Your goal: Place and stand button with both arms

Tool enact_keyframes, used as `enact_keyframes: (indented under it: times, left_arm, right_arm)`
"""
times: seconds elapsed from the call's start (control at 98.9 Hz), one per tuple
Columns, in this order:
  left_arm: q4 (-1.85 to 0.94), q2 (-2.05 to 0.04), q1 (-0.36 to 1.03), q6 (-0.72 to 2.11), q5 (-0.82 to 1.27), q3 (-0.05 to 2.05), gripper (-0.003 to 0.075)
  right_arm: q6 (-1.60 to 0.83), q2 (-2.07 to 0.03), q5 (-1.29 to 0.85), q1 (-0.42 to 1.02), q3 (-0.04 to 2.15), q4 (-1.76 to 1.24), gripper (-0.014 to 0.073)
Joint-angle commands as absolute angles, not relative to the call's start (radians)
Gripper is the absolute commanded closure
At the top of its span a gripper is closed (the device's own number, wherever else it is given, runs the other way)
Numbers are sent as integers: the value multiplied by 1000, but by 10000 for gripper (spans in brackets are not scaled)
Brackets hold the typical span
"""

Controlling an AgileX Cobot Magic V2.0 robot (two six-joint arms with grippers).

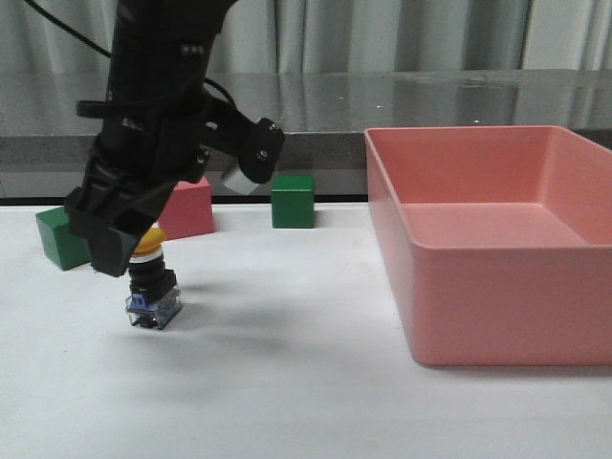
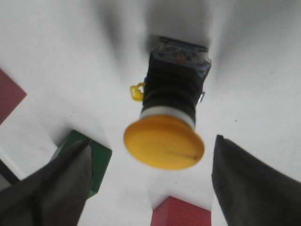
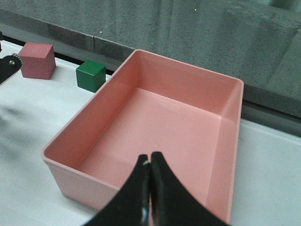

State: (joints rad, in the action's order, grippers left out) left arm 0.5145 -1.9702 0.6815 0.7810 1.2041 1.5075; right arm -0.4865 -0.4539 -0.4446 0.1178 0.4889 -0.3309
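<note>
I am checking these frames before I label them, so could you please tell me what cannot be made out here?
- Front view: the left gripper covers most of the button's yellow cap, hiding any finger contact.
- Left wrist view: the button is blurred; markings on its base are unreadable.
- Right wrist view: the right gripper hides part of the pink bin's near wall.

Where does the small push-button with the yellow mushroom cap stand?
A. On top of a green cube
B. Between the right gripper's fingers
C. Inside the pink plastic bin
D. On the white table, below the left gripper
D: the push-button stands upright on the white table, below the left gripper, whose fingers are spread apart.
</note>
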Motion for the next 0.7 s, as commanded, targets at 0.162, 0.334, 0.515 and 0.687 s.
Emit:
enact_keyframes:
  times: [0.162,0.334,0.515,0.687]
  left_arm:
    - [574,-1784,569,752,1276,1534,269]
    - [570,-1685,433,580,1274,1534,587]
    - [444,-1566,287,509,1203,1534,740]
    - [239,-1445,167,492,990,1528,740]
  right_arm:
    - [-485,-457,-381,111,516,-337,654]
    - [-485,-457,-381,111,516,-337,654]
    - [-485,-457,-381,111,516,-337,654]
    - [-485,-457,-381,111,516,-337,654]
